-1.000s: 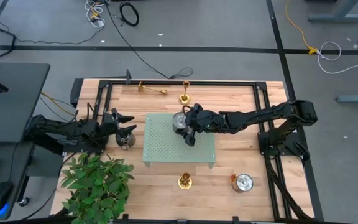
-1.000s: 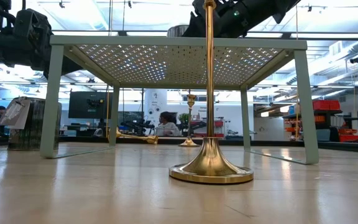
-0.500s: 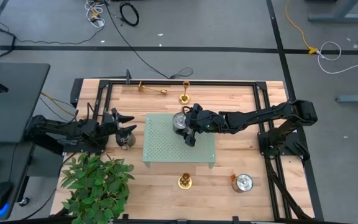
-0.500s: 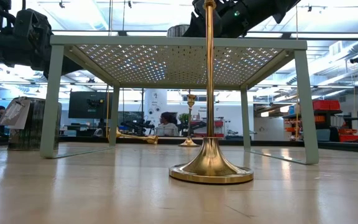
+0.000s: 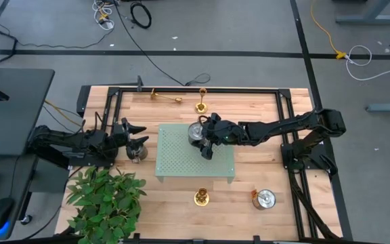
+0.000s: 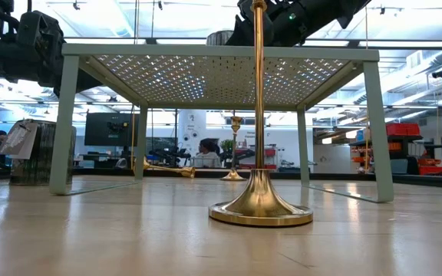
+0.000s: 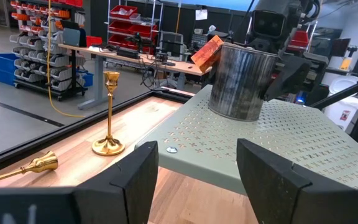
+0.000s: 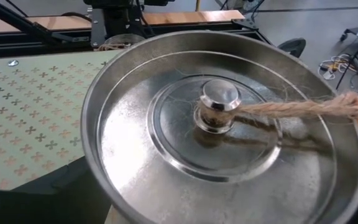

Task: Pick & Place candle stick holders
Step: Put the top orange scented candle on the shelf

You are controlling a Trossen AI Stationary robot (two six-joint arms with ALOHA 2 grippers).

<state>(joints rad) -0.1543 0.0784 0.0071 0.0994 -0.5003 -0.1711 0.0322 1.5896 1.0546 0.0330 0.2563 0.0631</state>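
My right gripper point(image 5: 200, 135) grasps the tin point(image 5: 196, 131) on the green stand point(image 5: 181, 159) (left gripper point(image 5: 141, 133) released, waiting).

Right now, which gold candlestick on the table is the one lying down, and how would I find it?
Start at the pale green perforated stand in the middle of the wooden table. Look past it to the far edge, by the black frame rail: the candlestick there lies flat on its side. Its nearest neighbour stands upright just beside it, as does the one on the near side.
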